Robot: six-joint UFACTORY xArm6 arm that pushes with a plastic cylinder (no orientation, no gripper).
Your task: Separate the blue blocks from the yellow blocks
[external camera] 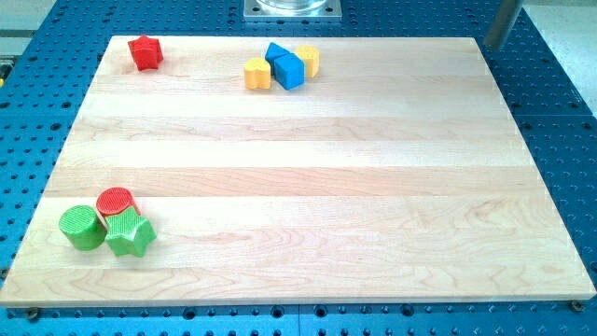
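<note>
Near the view's top centre, a tight cluster holds a yellow heart block (256, 74), a blue block (275, 53) behind it, a blue cube (290, 72) and a yellow block (309, 60) on the right. They touch one another. My tip (490, 46) is at the view's top right, just past the board's corner, far to the right of the cluster and touching no block.
A red star (145, 52) lies at the top left. A red cylinder (117, 200), green cylinder (82, 229) and green star (130, 235) are bunched at the bottom left. The wooden board (308, 196) rests on a blue perforated table (560, 112). A metal base (292, 9) stands at top centre.
</note>
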